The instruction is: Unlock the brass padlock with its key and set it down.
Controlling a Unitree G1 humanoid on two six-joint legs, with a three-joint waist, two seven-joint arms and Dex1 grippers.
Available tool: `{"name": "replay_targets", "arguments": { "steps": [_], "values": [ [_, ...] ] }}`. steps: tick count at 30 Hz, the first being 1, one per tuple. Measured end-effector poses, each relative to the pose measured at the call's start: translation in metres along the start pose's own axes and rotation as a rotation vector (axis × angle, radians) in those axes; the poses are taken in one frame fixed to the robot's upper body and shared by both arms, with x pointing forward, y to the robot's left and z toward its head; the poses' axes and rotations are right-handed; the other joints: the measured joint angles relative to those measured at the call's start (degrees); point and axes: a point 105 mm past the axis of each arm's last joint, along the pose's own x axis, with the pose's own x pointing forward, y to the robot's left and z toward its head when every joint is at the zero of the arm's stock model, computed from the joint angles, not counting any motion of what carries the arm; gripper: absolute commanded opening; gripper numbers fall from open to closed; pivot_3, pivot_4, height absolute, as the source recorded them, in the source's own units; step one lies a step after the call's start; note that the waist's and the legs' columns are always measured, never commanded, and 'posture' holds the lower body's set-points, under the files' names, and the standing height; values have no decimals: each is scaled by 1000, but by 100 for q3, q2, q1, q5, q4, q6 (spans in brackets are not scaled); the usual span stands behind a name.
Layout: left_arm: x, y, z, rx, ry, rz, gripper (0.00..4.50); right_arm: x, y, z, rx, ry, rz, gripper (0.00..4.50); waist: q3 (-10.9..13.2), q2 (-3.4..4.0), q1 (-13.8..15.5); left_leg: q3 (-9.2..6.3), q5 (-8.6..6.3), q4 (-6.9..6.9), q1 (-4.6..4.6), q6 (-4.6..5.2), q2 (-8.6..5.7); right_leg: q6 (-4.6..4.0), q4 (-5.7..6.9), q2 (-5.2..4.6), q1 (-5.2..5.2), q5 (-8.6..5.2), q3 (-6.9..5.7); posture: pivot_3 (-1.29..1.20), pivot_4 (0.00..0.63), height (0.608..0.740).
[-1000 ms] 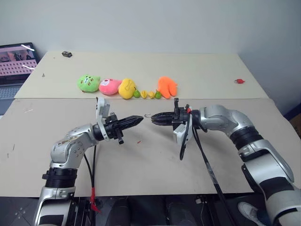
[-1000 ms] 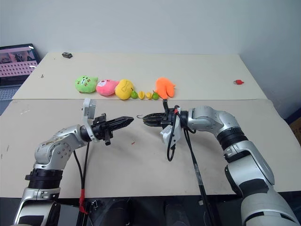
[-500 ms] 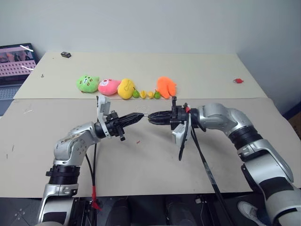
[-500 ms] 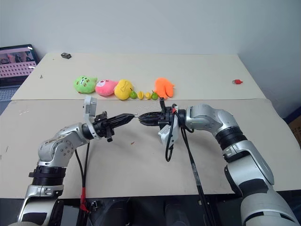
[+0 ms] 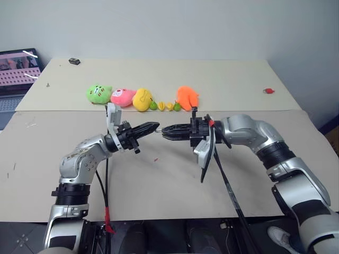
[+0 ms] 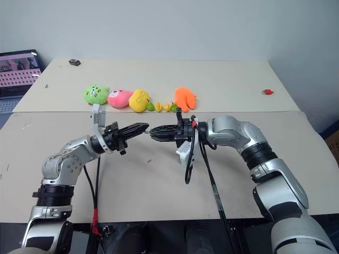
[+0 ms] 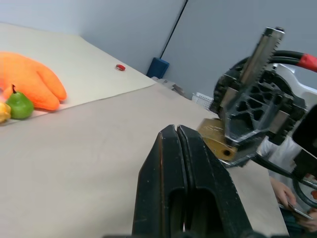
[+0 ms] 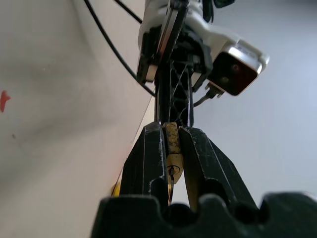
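Observation:
My right gripper [image 5: 164,130] hangs above the table's middle, pointing left, shut on the brass padlock [image 8: 172,144]. The padlock sits edge-on between the fingers, and its keyhole faces the right wrist camera. In the left wrist view the padlock [image 7: 217,141] shows as a gold block clamped at the right fingers' ends. My left gripper [image 5: 155,126] points right and is shut, with nothing showing between its pressed fingers [image 7: 168,148]. The two grippers stand nearly tip to tip. The key is hidden.
A row of plush toys, green [image 5: 99,93], pink [image 5: 123,96], yellow [image 5: 142,98] and orange [image 5: 187,97], lies behind the grippers with small toy fruits [image 5: 168,106]. A small red object [image 5: 269,90] lies far right. A laptop [image 5: 18,66] stands far left. Cables hang under the right wrist.
My right gripper has carried the padlock left and slightly up. The gap to the left gripper's tip has closed. The left gripper has stayed shut and nearly in place.

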Motion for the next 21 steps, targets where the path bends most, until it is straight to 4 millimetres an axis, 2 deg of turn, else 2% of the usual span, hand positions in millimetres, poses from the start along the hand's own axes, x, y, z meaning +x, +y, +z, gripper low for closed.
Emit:
{"name": "replay_targets", "arguments": {
  "steps": [4, 11, 16, 21],
  "values": [
    [2, 0, -1, -6, -6, 1, 61, -2, 1, -3, 11, 17, 7, 193, 0, 0, 6, 0, 0, 0, 1, 0, 0, 0, 0, 0, 2, 0, -1, 0, 150, 722],
    [6, -6, 5, -1, -27, -12, 61, -19, 38, -21, 100, 130, 104, 193, 1, -2, 10, 0, 0, 0, -2, 0, -2, 0, -2, -1, 0, 0, 0, 0, 150, 722],
    [-9, -1, 10, 11, -37, 44, 61, -25, 54, -27, 128, 170, 124, 193, 1, -2, -49, -1, 0, -2, 4, 0, 0, -1, 2, 1, 0, 0, 0, 0, 150, 722],
    [-16, 1, 11, 5, -43, 77, 61, -15, 63, -29, 146, 175, 106, 193, 3, -5, -53, -2, 0, -2, 2, 0, -1, -1, 1, 0, 0, 0, 0, 0, 150, 722]
  ]
}}
